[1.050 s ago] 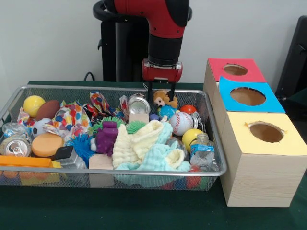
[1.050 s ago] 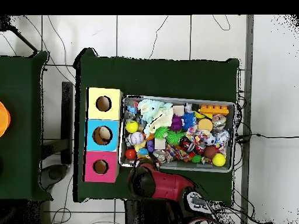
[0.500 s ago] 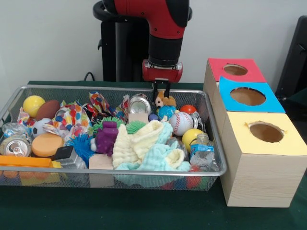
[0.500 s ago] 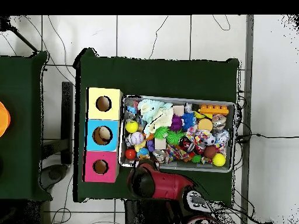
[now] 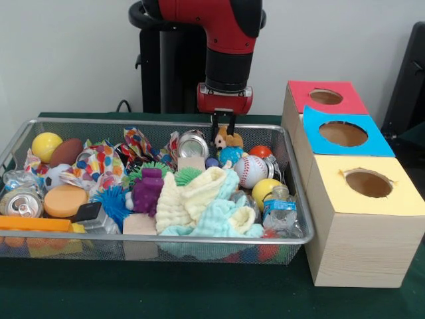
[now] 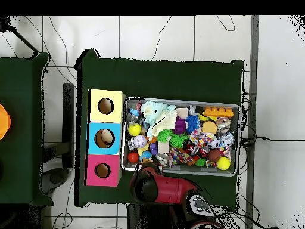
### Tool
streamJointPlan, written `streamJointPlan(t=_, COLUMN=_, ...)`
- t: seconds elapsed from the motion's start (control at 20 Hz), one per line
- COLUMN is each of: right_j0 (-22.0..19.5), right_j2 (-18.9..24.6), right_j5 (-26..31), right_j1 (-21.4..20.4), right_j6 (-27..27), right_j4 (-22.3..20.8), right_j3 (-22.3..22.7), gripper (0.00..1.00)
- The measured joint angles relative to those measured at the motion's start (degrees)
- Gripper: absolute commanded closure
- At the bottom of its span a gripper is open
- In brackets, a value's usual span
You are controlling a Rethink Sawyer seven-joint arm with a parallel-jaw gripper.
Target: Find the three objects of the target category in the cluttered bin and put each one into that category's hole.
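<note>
The arm comes down at the far rim of the wire-mesh bin (image 5: 295,193); the gripper (image 5: 224,135) has its black fingers drawn together, clamped on the head of a small tan plush bear (image 5: 228,139) at the back of the pile; the bear sits just above a blue ball (image 5: 231,155) and beside a dented metal can (image 5: 193,144).

Contents are mixed: a stitched baseball (image 5: 251,171), a smooth yellow ball (image 5: 46,146) in the far left corner beside a brown toy football (image 5: 66,152), a red ball (image 5: 261,151), a second yellow ball (image 5: 265,191); soft waffle-weave cloths (image 5: 199,199) in cream and mint are heaped at the front centre; a purple moulded toy (image 5: 148,191) stands next to spiky rubber balls in blue (image 5: 113,203) and green (image 5: 187,175); an orange foam disc (image 5: 64,201) and a crushed plastic bottle (image 5: 279,209) lie at opposite ends.

To the right of the bin stand three wooden boxes in a row, each with a round hole in a coloured top: red (image 5: 325,97), blue (image 5: 343,133), yellow (image 5: 367,183); overhead they line the bin's short side (image 6: 105,138).
</note>
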Motion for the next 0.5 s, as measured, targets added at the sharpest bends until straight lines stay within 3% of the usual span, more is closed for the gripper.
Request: streamJointPlan(t=0.5, right_j0=-0.1, right_j2=0.2, right_j5=1.9, right_j1=-3.3, right_j6=0.0, right_j4=0.0, right_j3=1.4, gripper=1.0)
